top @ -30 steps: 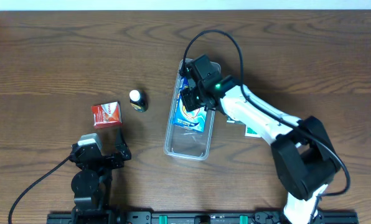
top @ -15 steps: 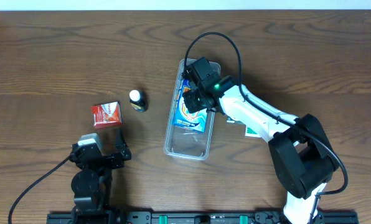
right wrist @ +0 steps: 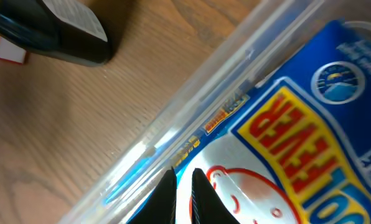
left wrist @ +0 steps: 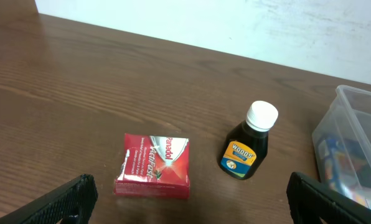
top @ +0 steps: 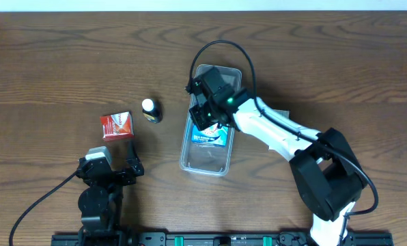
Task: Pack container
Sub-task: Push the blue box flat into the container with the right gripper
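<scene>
The container (top: 190,161), a clear long tray, lies at the table's middle; its wall also shows in the right wrist view (right wrist: 192,99) and the left wrist view (left wrist: 344,118). A blue packet (top: 214,135) with red and yellow print lies inside it (right wrist: 297,137). My right gripper (top: 205,113) is over the tray's left side, its fingers (right wrist: 182,177) shut and pointing down at the packet's face by the tray wall. My left gripper (top: 111,171) is open and empty near the front edge (left wrist: 192,199).
A red box (top: 117,126) lies flat left of the tray, just beyond my left gripper (left wrist: 154,165). A small dark bottle (top: 151,110) with a white cap stands between the box and the tray (left wrist: 248,149), nearer the box.
My right gripper has moved left and a little toward the front over the tray. The blue packet still lies in the tray. The left arm has not moved.
</scene>
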Robot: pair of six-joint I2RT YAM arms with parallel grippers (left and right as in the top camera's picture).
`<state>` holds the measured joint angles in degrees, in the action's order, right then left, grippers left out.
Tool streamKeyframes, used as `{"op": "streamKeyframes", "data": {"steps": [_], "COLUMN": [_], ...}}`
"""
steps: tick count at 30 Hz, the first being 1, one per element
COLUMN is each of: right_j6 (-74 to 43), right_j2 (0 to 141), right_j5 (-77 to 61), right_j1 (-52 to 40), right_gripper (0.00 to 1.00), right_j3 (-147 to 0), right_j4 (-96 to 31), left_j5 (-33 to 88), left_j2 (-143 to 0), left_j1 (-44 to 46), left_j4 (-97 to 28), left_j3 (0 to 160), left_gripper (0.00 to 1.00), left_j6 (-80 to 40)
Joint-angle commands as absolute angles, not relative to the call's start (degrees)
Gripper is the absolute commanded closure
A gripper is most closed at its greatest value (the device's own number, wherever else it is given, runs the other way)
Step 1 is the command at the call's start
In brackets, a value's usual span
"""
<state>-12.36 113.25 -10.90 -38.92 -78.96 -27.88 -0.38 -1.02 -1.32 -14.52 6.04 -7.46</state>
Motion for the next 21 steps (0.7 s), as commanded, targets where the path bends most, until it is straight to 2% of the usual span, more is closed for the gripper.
{"op": "streamKeyframes", "data": {"steps": [1, 12, 21], "right_j6": [-12.2, -11.5, -10.8], "right_j2": [114.5, 109.2, 106.6], "right_j5": [-6.4, -6.5, -12.1], "right_j1": [-39.3, -38.7, -39.1], "right_gripper": [0.94, 0.88, 0.94], "right_j3": [-79.0, -79.0, -78.9], "right_j4": [-28.2, -33.1, -42.4], "left_j5": [-0.6, -0.6, -0.6], "left_j2": [-1.0, -1.0, -1.0], "left_j1": [-1.1, -1.1, -1.1], "left_j4": [-14.9, -14.9, -14.9], "left_j3": [4.6, 4.6, 4.6], "left_gripper": [0.02, 0.02, 0.02], "left_j6": [-7.5, -7.5, -7.5]}}
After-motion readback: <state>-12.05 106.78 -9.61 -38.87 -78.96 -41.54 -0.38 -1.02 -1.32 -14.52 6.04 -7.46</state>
